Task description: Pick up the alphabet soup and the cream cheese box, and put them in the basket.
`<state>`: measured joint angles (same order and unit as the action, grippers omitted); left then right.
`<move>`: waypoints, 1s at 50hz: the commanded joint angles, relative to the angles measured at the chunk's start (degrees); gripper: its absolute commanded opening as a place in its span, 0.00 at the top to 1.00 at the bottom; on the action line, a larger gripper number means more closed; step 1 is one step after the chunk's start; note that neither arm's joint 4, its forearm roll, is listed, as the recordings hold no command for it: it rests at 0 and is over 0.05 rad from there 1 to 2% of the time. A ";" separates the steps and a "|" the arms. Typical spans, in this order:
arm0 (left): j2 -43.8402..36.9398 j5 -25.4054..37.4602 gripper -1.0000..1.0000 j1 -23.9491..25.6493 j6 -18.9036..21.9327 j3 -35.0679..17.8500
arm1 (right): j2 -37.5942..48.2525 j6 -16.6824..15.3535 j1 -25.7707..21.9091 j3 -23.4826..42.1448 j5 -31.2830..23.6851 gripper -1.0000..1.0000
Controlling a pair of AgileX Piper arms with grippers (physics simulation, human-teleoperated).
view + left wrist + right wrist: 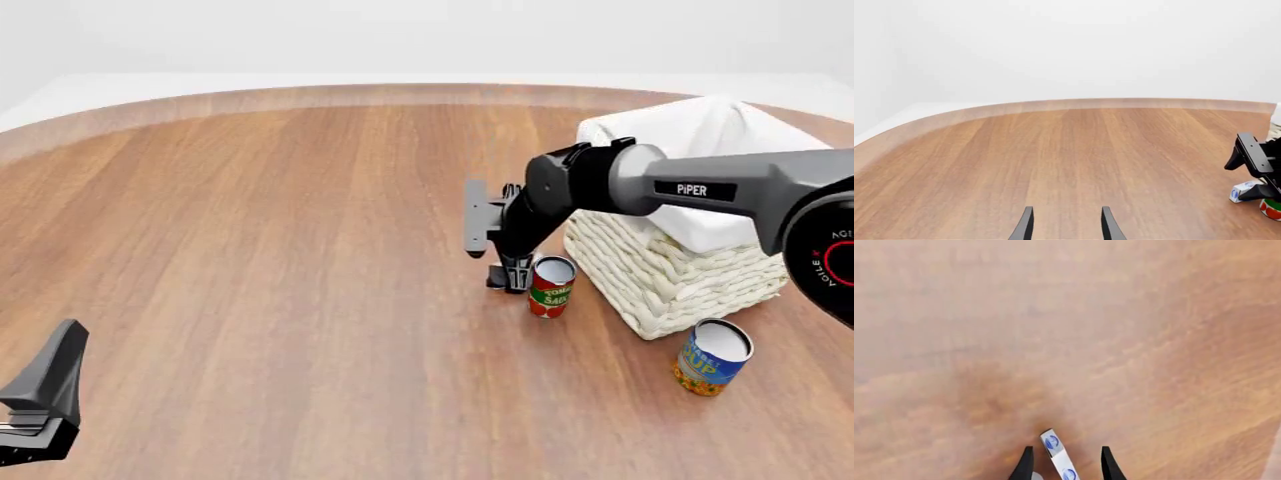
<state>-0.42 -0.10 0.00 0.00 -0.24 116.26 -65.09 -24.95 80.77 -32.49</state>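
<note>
Right gripper (1063, 464) spread around cream cheese box (1057, 456) beside tomato sauce can (550, 286); left gripper (1063, 224) spread, empty.

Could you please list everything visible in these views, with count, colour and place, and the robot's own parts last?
table: one, brown wood grain, under everything.
basket: one, cream-white wicker with white cloth lining, far right of the table in the front view.
alphabet soup: one, blue label with orange band and pale top, upright, nearer the camera than the basket.
tomato sauce can: one, red and green, upright, just left of the basket.
cream cheese box: one, white with blue marks, between the right fingers, beside the tomato sauce can.
left gripper: one, black, open over bare table at the near left.
right gripper: one, black, low at the table with its fingers either side of the box.
</note>
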 commanded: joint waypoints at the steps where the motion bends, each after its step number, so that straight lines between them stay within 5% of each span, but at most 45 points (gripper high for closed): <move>1: 0.00 0.00 0.00 0.00 0.00 0.00 | 0.42 -0.07 0.15 0.20 -0.33 0.00; 50: 0.00 0.00 0.00 0.00 0.00 0.00 | 3.53 -0.71 0.76 1.20 1.03 0.00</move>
<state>-0.42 -0.10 0.00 0.00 -0.24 118.74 -65.40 -24.37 81.41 -31.93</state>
